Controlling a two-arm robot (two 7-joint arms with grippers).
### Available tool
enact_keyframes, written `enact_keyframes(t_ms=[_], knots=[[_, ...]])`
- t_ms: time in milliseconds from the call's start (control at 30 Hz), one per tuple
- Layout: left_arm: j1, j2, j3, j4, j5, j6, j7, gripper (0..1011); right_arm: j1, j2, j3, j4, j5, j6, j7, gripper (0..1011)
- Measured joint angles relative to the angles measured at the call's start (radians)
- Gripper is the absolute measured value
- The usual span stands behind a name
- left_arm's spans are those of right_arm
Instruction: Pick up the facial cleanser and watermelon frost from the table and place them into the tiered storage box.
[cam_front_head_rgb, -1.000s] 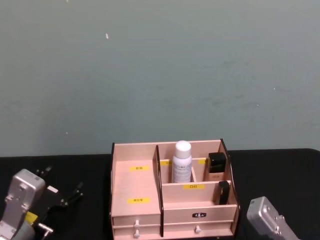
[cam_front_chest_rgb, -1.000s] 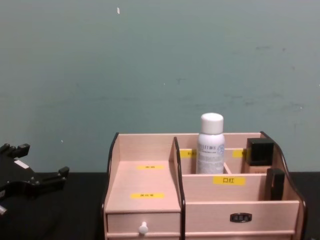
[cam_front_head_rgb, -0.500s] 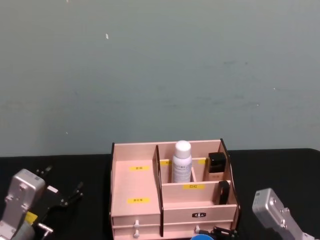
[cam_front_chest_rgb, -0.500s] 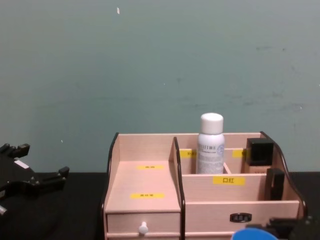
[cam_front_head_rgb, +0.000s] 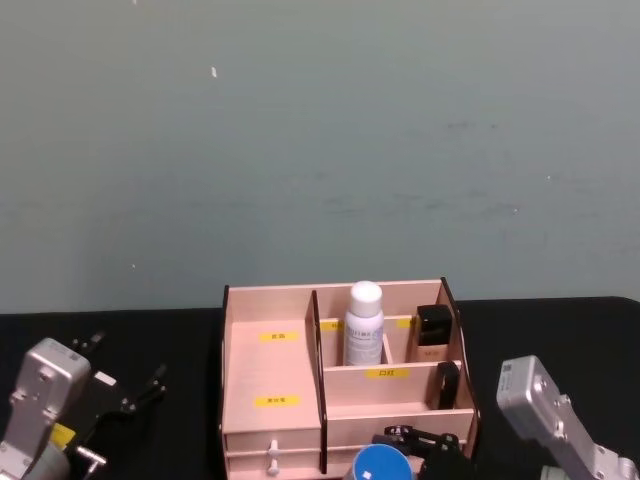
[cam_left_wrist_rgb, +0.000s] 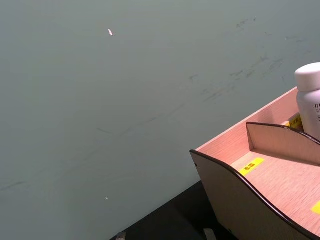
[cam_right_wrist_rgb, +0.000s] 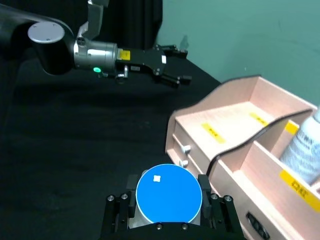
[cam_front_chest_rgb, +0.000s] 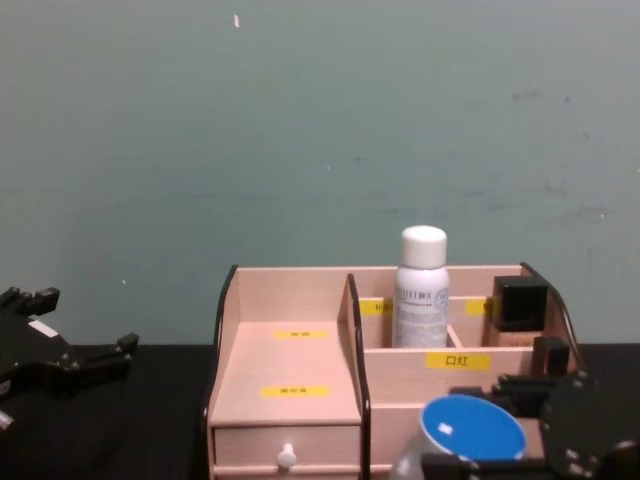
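**Head view.** R. gripper (cam_front_head_rgb: 408, 450): jaws closed on a blue-capped bottle (cam_front_head_rgb: 380, 466), upright, with the tiered storage box (cam_front_head_rgb: 270, 372) just beyond the jaws. L. gripper (cam_front_head_rgb: 128, 360): idle over the table (cam_front_head_rgb: 150, 325), jaws spread, box well to one side.

**L. wrist view.** Box's wide stepped tier holds nothing but yellow labels.

**R. wrist view.** Jaws clamp the bottle on both sides below the cap. Drawer knobs lie just ahead.

**Chest view.** Beyond the jaws, a white-capped bottle (cam_front_chest_rgb: 422, 290) and black cases (cam_front_chest_rgb: 520, 302) occupy rear compartments.

**Step (judged).** Carry to box. Raise till the base clears the front wall, keep vertical, pick a free compartment, lower fully, then release.
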Motion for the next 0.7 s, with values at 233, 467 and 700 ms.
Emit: enact_keyframes(t_ms=[233,467,700], knots=[[0.000,0.000,0.000,0.000,0.000,0.000,0.000,1001,0.035,-0.023,-0.019,0.000,-0.011,-0.005,0.000,735],[0.000,0.000,0.000,0.000,0.000,0.000,0.000,1001,0.074,-0.055,-0.035,0.011,-0.019,-0.001,-0.006,735],[0.000,0.000,0.000,0.000,0.000,0.000,0.000,1001,0.120,-0.094,-0.050,0.039,-0.021,0.015,-0.015,735]])
